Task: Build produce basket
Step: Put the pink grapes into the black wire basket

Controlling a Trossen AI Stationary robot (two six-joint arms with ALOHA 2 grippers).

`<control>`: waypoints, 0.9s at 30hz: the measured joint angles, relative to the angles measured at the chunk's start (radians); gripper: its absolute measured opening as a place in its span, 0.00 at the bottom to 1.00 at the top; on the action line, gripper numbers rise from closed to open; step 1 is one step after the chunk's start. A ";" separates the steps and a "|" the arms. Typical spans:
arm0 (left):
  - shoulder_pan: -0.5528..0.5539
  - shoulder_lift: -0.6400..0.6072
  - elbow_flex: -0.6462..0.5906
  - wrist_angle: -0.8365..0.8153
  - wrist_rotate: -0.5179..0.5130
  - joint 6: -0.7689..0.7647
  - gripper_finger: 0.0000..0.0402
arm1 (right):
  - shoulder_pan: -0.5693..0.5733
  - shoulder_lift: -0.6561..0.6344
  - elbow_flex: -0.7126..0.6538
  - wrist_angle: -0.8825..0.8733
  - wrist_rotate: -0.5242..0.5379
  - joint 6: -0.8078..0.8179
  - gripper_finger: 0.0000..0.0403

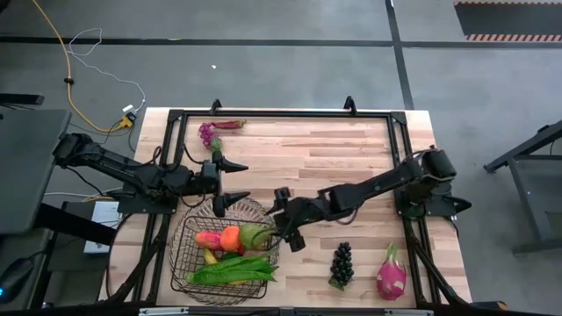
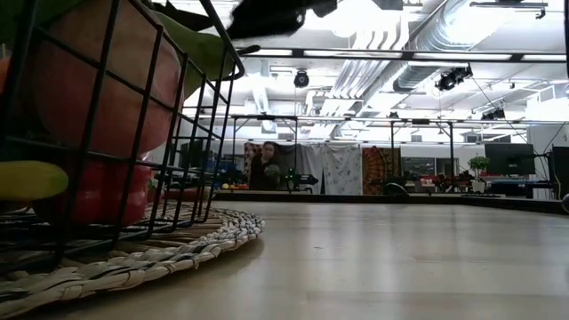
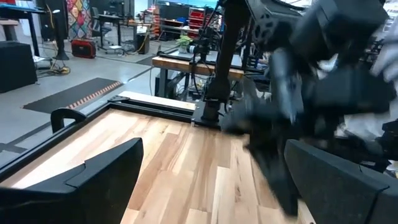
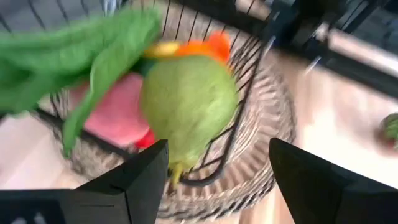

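The rectangular wire basket (image 1: pixel 186 263) sits on a woven mat near the table's near edge, left of centre. It holds a green pear (image 1: pixel 254 235), an orange (image 1: pixel 230 239), a red-pink fruit (image 1: pixel 208 239), green beans (image 1: pixel 233 269) and a yellow banana (image 1: pixel 211 257). My right gripper (image 1: pixel 283 221) is open over the basket's right side, and its wrist view looks at the pear (image 4: pixel 186 106). My left gripper (image 1: pixel 230 183) is open, past the basket's far rim. Dark grapes (image 1: pixel 341 263), a pink dragon fruit (image 1: pixel 392 272) and purple grapes (image 1: pixel 210 132) lie on the table.
The dark grapes and dragon fruit lie near the near edge, right of the basket. The purple grapes lie by the far left corner. A black frame (image 1: pixel 290 114) borders the tabletop. Bare wood stretches across the middle and far right. A person (image 2: pixel 265 169) shows in the room beyond.
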 joint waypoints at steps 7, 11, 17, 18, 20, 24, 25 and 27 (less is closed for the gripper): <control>0.000 0.000 0.000 0.003 -0.003 0.007 0.95 | -0.001 -0.310 -0.375 0.380 0.051 0.004 0.67; 0.000 0.000 0.000 0.022 -0.015 0.010 0.95 | -0.014 -0.490 -0.630 0.695 0.119 0.035 0.67; 0.001 0.000 0.000 0.031 -0.027 0.032 0.95 | -0.041 -0.654 -0.836 0.958 0.124 0.084 0.67; 0.001 0.000 0.000 0.031 -0.027 0.034 0.95 | -0.047 -0.672 -0.846 0.958 0.125 0.084 0.67; 0.001 0.000 0.000 0.031 -0.027 0.034 0.95 | -0.050 -0.703 -0.857 0.940 0.126 0.083 0.67; 0.001 0.000 0.000 0.031 -0.027 0.035 0.95 | -0.048 -0.721 -0.857 0.894 0.123 0.083 0.67; 0.001 0.000 0.000 0.031 -0.027 0.035 0.95 | -0.048 -0.721 -0.857 0.892 0.123 0.081 0.67; 0.001 0.000 0.000 0.031 -0.027 0.035 0.95 | -0.048 -0.721 -0.857 0.886 0.123 0.078 0.67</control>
